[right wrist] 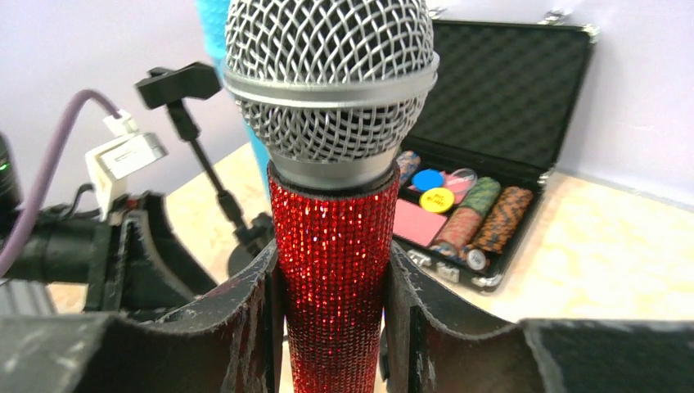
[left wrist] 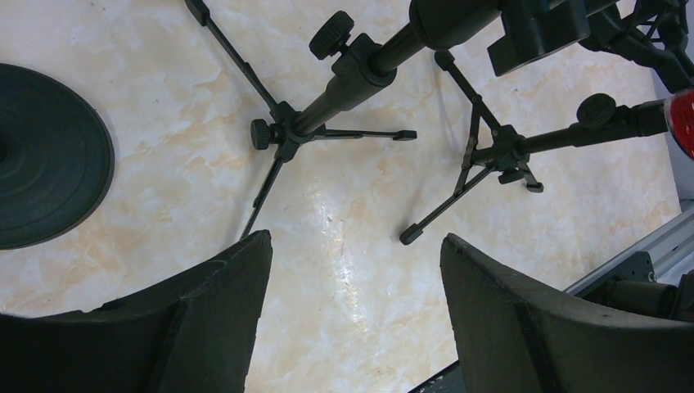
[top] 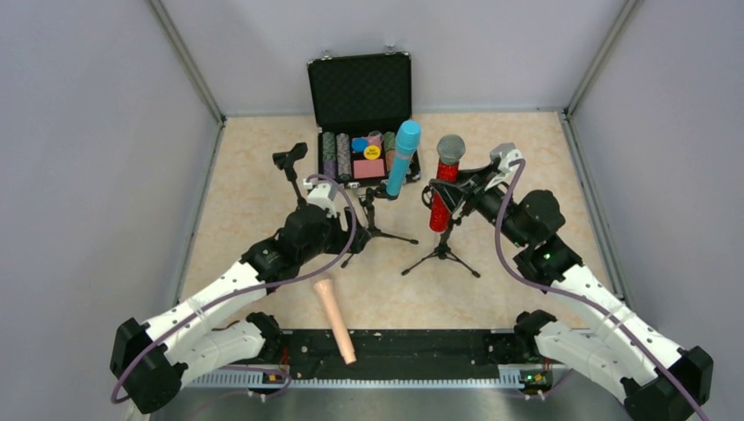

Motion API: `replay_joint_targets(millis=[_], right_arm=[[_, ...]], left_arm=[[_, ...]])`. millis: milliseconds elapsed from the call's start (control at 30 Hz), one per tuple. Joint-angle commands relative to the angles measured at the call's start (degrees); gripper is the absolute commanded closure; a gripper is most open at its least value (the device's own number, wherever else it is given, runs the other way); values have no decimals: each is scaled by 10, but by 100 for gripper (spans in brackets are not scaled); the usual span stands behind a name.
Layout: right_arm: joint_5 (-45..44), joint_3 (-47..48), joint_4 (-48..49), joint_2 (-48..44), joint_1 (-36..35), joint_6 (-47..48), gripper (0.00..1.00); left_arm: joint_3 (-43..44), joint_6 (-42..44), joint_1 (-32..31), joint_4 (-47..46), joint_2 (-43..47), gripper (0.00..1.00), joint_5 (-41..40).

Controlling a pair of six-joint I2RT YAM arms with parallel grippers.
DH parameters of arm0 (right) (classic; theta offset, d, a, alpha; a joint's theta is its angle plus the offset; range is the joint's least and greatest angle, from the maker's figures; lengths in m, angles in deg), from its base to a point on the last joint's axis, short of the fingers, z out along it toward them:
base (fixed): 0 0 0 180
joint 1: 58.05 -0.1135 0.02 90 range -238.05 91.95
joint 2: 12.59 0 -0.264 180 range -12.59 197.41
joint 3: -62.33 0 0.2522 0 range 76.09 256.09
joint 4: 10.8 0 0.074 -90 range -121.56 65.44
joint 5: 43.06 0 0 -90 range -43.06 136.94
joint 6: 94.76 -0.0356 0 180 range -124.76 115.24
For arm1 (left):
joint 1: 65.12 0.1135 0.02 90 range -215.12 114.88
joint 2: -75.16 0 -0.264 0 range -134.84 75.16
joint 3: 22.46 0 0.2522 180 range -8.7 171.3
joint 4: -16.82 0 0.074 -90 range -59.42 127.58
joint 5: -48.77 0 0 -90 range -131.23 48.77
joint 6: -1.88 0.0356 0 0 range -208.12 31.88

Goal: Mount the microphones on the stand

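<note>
Right claw (right wrist: 331, 278) pinches red mic (right wrist: 327, 123) by its glitter body, just under the mesh head, one finger on each side. Mic is held upright, likely so its tail drops into the clip of the tripod (top: 441, 250) below the claw; can't tell if it's seated.

Left claw (left wrist: 356, 270) is spread, holds nothing, and hangs over bare table (left wrist: 164, 205) beside second tripod (left wrist: 282, 135), probably keeping clear. Blue mic (top: 402, 158) sits tilted in that tripod's clip, just ahead of left claw; looks done. Peach mic (top: 336, 318) lies flat behind left claw near the arm bases, not yet mounted. Empty stand (top: 289, 162) ahead-left of left claw is likely for it.
</note>
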Motion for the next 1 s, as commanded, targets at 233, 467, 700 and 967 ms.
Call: replay_joint_targets(millis=[233,467,700,967], right_arm=[[-110,103,17,64,1,49,100],[-142,115,38,78,0,50,100],[-169,120,52,93,1,67,100],[-208,125,61,114,1,76,100]], left_arm=[[42,2,1,-15,-9,21,5],[47,-7,1,-12,-17,21,10],[49,-13,1,-13,-27,21,17],[52,-13,1,-10,-27,21,17]])
